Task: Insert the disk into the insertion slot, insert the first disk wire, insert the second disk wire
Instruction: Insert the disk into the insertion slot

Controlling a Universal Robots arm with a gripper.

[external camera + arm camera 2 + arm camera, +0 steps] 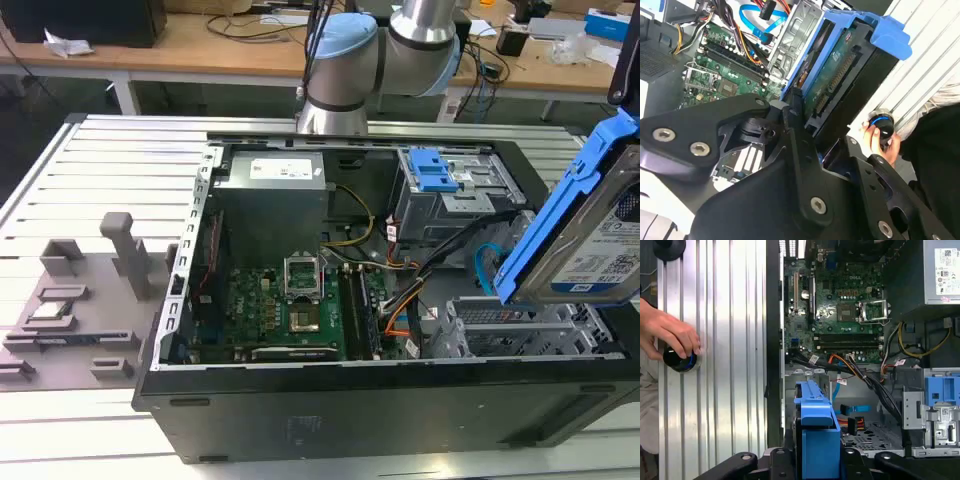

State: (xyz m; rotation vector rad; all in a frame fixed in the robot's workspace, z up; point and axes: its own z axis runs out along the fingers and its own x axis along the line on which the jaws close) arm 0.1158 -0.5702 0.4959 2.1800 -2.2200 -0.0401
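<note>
The disk (590, 235), grey metal with a white label in a bright blue frame, hangs tilted above the case at the exterior view's right. My gripper (820, 122) is shut on it, its black fingers (790, 112) pressed against the blue frame (815, 422). The disk's green circuit board (832, 65) shows in the second wrist view. Below the disk lies the insertion slot (520, 325), a perforated grey cage (870, 437) in the case's near right corner. A blue cable (855, 407) and orange and black wires with a connector (852, 425) lie beside the cage.
The taller grey bay with a blue latch (440, 170) stands behind the cage. The motherboard (300, 300) and power supply (275, 190) fill the case's left. A person's hand (670, 335) rests on a blue and black knob (680, 360) on the ribbed table beside the case.
</note>
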